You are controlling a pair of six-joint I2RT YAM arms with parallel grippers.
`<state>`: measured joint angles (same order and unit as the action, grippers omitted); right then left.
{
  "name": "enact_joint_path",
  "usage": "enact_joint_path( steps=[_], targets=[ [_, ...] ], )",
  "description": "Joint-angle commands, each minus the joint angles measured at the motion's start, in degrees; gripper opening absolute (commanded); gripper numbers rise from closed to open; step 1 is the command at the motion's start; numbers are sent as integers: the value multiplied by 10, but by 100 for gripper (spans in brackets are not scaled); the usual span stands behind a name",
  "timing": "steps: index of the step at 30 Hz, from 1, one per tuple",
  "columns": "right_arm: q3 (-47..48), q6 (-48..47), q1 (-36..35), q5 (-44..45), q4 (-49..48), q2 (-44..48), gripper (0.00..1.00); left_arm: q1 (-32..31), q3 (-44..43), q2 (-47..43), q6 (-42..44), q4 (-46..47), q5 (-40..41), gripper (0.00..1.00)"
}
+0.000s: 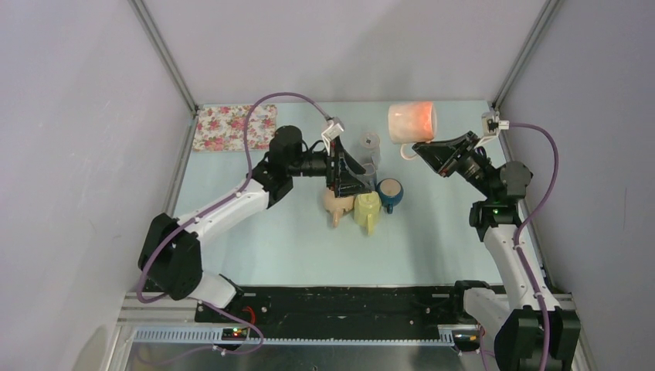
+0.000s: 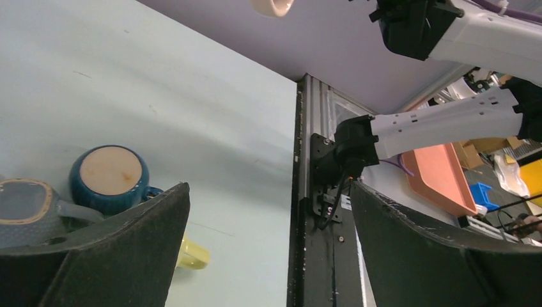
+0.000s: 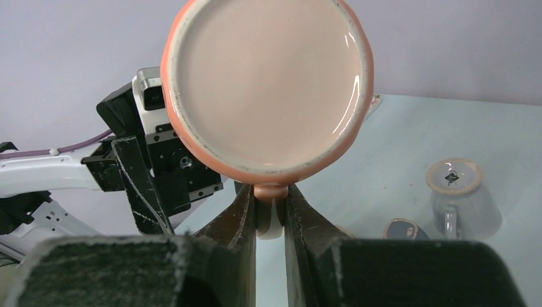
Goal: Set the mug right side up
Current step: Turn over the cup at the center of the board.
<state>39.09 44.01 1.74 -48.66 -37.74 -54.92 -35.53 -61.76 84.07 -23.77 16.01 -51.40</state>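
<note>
Right jaws clamp the orange mug by its handle (aloft, sideways); left jaws gape.

1. The whole table is viewed from above and behind.
2. The surface's near edge is faced low from the left wrist.
3. The orange mug, shared with the top view, is seen closely from the right wrist.

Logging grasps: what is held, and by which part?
The right end effector pinches the orange ceramic mug by its handle; left end effector holds nothing.
</note>
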Motion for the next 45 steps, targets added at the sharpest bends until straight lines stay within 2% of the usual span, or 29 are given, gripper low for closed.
enact_joint_path(
  steps=[1, 9, 13, 20, 45],
  targets=[
    [9, 31, 2, -1, -103, 9, 0, -9, 11, -31, -5, 33, -22, 98],
    [15, 72, -15, -10, -144, -34, 0, -11, 15, -42, -7, 40, -38, 98],
    [22, 83, -51, -8, -152, -59, 0, -11, 19, -49, -3, 43, -44, 98],
    [22, 27, -111, 19, -122, -67, 0, -11, 29, -62, 1, 52, -42, 98],
    [-12, 58, -168, 39, -172, -80, 0, -13, 46, -48, -19, 94, -32, 98]
  ],
)
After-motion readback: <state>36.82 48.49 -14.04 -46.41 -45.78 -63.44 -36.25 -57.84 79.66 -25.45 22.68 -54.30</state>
